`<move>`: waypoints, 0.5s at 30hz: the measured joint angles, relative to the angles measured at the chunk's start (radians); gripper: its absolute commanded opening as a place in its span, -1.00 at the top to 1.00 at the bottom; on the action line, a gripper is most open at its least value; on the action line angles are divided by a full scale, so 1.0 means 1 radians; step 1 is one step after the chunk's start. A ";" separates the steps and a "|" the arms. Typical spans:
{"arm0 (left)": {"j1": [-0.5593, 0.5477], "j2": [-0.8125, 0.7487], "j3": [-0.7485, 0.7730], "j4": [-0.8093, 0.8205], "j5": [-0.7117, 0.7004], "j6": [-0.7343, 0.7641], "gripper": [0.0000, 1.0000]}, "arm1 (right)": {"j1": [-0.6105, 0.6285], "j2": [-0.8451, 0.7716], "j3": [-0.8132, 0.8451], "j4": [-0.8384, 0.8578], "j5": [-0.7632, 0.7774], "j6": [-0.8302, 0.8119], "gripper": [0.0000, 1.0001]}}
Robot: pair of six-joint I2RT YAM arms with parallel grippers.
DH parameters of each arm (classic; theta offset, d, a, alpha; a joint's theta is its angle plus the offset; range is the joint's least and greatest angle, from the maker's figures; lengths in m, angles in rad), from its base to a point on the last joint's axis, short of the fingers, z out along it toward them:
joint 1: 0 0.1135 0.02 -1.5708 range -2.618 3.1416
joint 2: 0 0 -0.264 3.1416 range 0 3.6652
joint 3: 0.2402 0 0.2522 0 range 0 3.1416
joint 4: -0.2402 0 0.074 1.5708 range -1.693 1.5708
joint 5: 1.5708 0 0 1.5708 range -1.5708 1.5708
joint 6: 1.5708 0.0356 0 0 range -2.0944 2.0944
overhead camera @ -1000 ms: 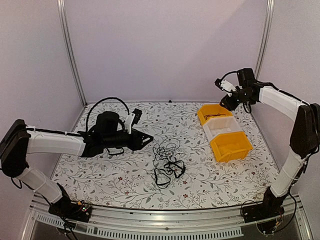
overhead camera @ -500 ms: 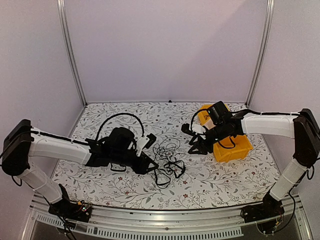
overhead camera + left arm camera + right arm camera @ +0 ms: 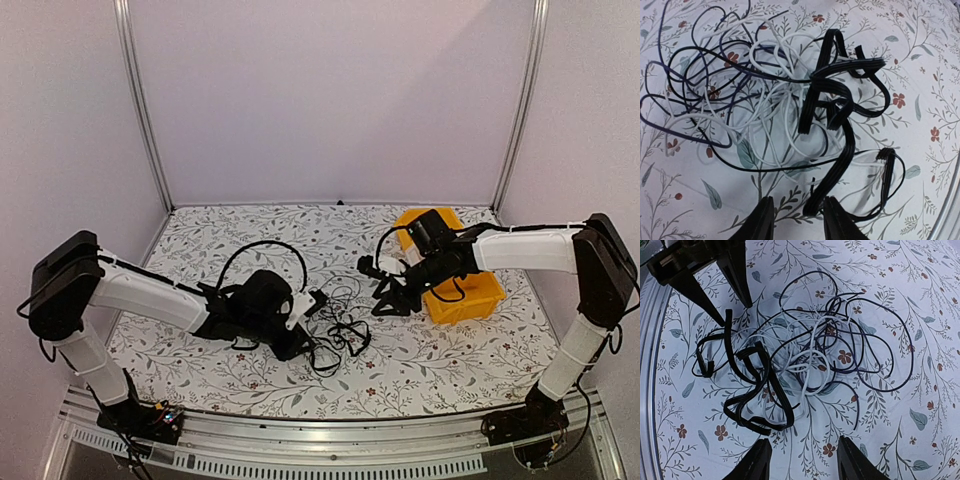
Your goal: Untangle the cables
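The cables [image 3: 335, 325] lie in one tangle on the floral table top between my two arms. In the left wrist view a flat black ribbon cable [image 3: 840, 150] loops through thin white cords [image 3: 775, 100] and thin dark cords [image 3: 685, 75]. My left gripper [image 3: 799, 222] is open and low at the tangle's near-left edge [image 3: 303, 345], with the ribbon cable's end lying between its fingers, untouched. My right gripper [image 3: 804, 462] is open and empty, hovering just right of the tangle [image 3: 388, 305]. The right wrist view shows the whole tangle [image 3: 805, 345] and the left gripper [image 3: 736, 315] across it.
Yellow bins [image 3: 465, 290] stand at the right side of the table, partly hidden behind my right arm. The table's metal front rail [image 3: 320, 440] runs along the near edge. Grey walls and upright metal posts [image 3: 140, 110] close in the back and sides.
My right arm swung from above the bins down to the right of the tangle. My left gripper moved right and down to the tangle's edge. The cables have not moved.
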 measured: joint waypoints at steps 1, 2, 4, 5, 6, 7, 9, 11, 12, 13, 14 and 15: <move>0.000 0.004 0.003 0.003 -0.003 0.005 0.52 | 0.000 0.000 0.000 0.002 0.002 0.000 0.03; -0.001 0.008 0.005 0.008 -0.006 0.008 0.60 | 0.000 0.000 0.000 0.003 0.002 -0.001 0.03; -0.002 0.012 0.007 0.016 -0.015 0.013 0.73 | 0.000 0.000 -0.001 0.005 0.002 -0.002 0.03; -0.002 0.012 0.007 0.019 -0.022 0.021 0.78 | 0.000 0.000 -0.001 0.005 0.002 -0.002 0.03; -0.002 0.011 0.008 0.021 -0.029 0.019 0.83 | 0.000 0.000 -0.001 0.005 0.000 -0.002 0.03; -0.003 0.010 0.010 0.023 -0.038 0.025 0.87 | 0.000 0.000 -0.001 0.005 -0.003 -0.002 0.03; -0.003 -0.006 0.010 0.024 -0.064 0.024 0.95 | 0.000 0.000 -0.001 0.005 -0.013 -0.001 0.00; -0.003 -0.056 0.010 0.019 -0.098 0.028 0.99 | 0.005 0.000 -0.001 0.005 -0.032 0.000 -0.03; -0.003 -0.087 0.010 0.019 -0.106 0.027 1.00 | 0.008 0.000 -0.001 0.005 -0.039 0.001 -0.04; -0.003 -0.130 0.010 0.019 -0.114 0.030 1.00 | 0.013 0.000 -0.001 0.005 -0.047 0.002 -0.05; -0.004 -0.173 0.010 0.021 -0.120 0.030 1.00 | 0.019 0.000 -0.001 0.005 -0.051 0.005 -0.05; -0.004 -0.221 0.011 0.025 -0.124 0.030 1.00 | 0.028 0.000 0.000 0.004 -0.055 0.007 -0.05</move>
